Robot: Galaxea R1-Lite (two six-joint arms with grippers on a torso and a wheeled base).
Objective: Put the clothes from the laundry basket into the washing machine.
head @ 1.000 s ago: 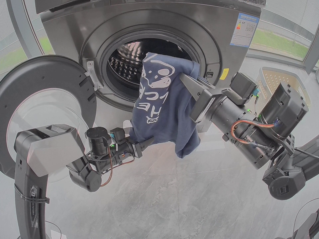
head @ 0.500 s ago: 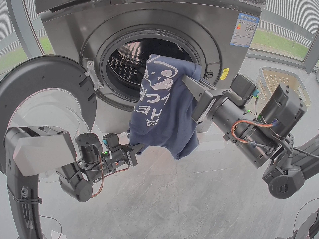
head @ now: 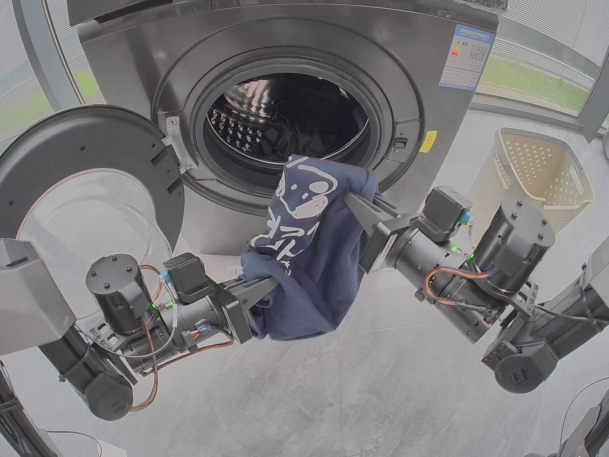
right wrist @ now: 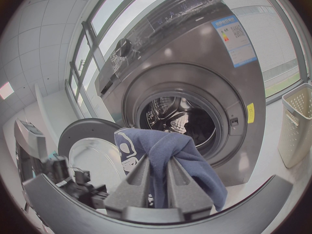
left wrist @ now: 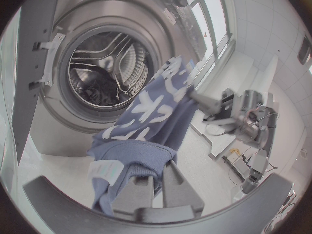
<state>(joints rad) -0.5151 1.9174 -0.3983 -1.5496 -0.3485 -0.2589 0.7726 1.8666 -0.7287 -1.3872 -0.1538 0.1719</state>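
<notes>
A navy blue shirt with white print hangs stretched between my two grippers in front of the washing machine, below its round opening. My left gripper is shut on the shirt's lower hem, near a white label. My right gripper is shut on the shirt's upper edge. The drum is open, with dark clothes lying inside. The beige laundry basket stands on the floor to the right of the machine.
The machine's round door hangs open on the left, close to my left arm. Grey tiled floor lies free in front of the machine. Windows run behind the machine on both sides.
The right gripper has drawn the shirt down from the drum's opening. The left arm has come nearer the camera. The drum's inside now shows more.
</notes>
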